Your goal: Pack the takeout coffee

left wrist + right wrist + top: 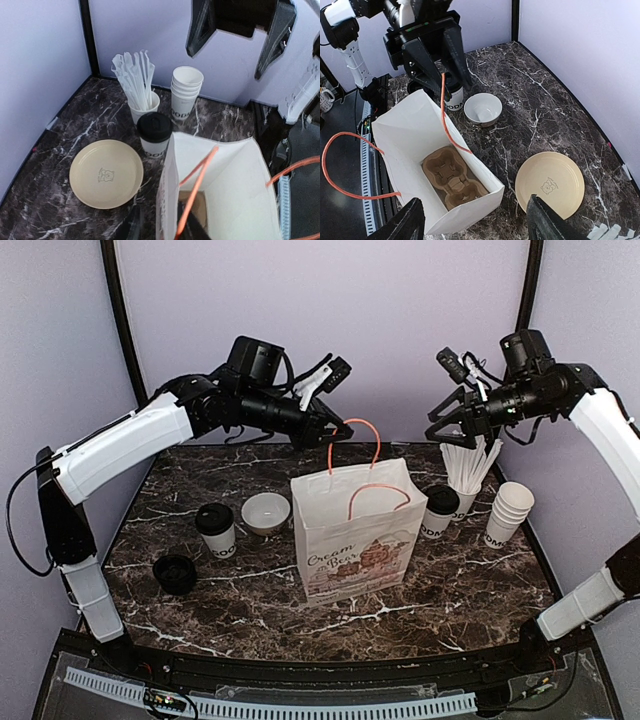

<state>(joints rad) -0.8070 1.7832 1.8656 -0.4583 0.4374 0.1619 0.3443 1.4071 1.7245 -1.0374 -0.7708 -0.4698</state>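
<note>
Nearest on the dark marble worktop (250, 610), at the left, lies a small black round piece (175, 573), possibly a spare lid. In the middle stands the white printed paper bag (355, 540), mouth open. The right wrist view shows a brown moulded-pulp cup carrier (452, 177) flat on its bottom, its wells empty, so neither coffee is packed yet.

One small white paper cup with a black plastic lid (214, 530) stands upright left of the bag, just beside a white bowl (266, 512). The second lidded cup (437, 512) stands right of the bag, near a stack of lidless white cups (508, 512) and a white cup of white sticks (465, 480). A beige plate (106, 172) lies on the bag's far side.

Above, the left claw (328, 430) has a finger either side of the raised orange handle (352, 435); I cannot tell whether it truly pinches the cord. The right claw (445, 422) hangs spread and empty.

The cups look light, though any filling is hidden. Their thin, smooth walls would likely dent or slip under a hard squeeze. The best hold is probably around the body just below the stiff lid rim, kept upright; lifting by the lid risks popping it off. The soft bag may sag shut on entry.
</note>
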